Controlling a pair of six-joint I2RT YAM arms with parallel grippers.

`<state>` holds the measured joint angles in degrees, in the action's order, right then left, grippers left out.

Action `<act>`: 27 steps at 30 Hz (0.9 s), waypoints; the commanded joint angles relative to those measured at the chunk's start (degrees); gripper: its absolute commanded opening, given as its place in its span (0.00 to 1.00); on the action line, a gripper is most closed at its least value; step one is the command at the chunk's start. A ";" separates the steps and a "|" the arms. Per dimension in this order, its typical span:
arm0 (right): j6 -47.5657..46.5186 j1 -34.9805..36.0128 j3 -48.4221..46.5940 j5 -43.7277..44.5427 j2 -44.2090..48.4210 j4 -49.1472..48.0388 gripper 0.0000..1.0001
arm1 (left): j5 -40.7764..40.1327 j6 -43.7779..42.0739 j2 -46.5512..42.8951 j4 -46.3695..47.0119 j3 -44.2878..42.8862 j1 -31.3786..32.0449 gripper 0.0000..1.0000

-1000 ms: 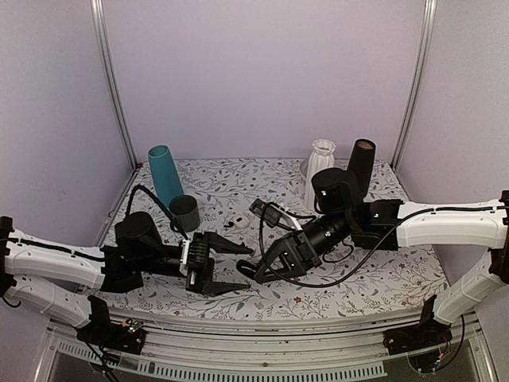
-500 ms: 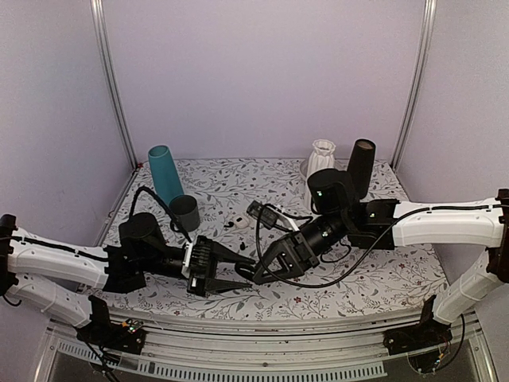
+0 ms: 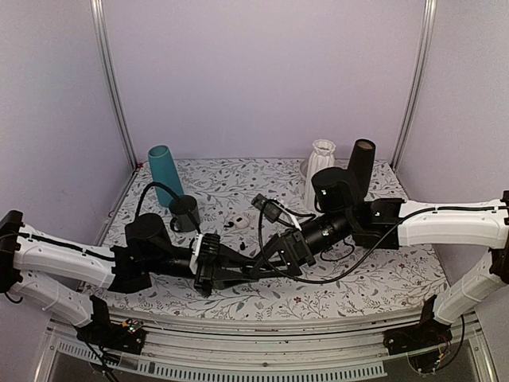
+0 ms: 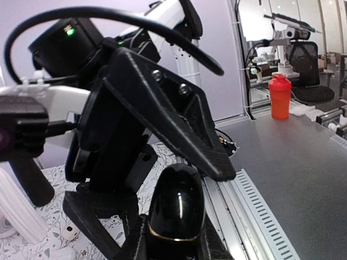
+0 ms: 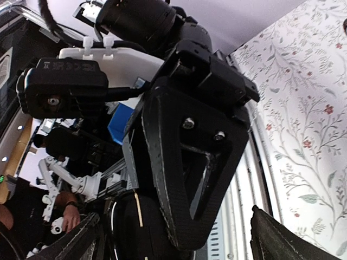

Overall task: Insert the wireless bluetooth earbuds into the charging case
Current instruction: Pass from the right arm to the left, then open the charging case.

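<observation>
The charging case [image 4: 176,208], glossy black with a thin gold seam, stands upright between the fingers of my left gripper [image 4: 174,241], which is shut on its lower half. In the right wrist view the case [image 5: 127,227] shows behind a left finger [image 5: 195,179]. My right gripper [image 5: 176,238] is open wide around that spot, its jaws clear of the case. In the top view the two grippers meet above the front middle of the table, left gripper [image 3: 241,269] and right gripper [image 3: 269,259] nose to nose. A tiny black speck [image 3: 229,225] farther back may be an earbud; it is too small to tell.
A white pebble-shaped piece [image 3: 240,221] lies by the speck. A grey mug [image 3: 185,213] and a teal cylinder [image 3: 163,173] stand at the back left. A white vase [image 3: 320,167] and a black cylinder [image 3: 362,163] stand at the back right. The table's front rail [image 3: 262,326] runs just below the grippers.
The left gripper's jaws closed on the case. The right gripper's jaws spread apart.
</observation>
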<state>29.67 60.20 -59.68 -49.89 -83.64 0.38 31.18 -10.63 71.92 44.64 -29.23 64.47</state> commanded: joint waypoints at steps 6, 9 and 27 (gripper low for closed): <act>-6.18 3.01 9.30 29.87 10.54 -10.22 0.96 | -9.64 24.15 -0.06 7.21 2.58 -0.50 0.00; -7.20 3.37 10.94 34.54 10.74 -14.08 0.96 | -7.33 30.89 -0.48 6.85 1.98 -1.46 0.00; -4.79 1.23 9.27 41.81 9.40 -12.48 0.97 | -0.48 28.04 -5.39 -1.93 0.47 -1.76 0.00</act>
<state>23.51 62.35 -49.23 -11.79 -73.91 -13.74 28.21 19.66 67.81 43.18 -27.24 62.48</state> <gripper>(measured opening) 0.968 0.216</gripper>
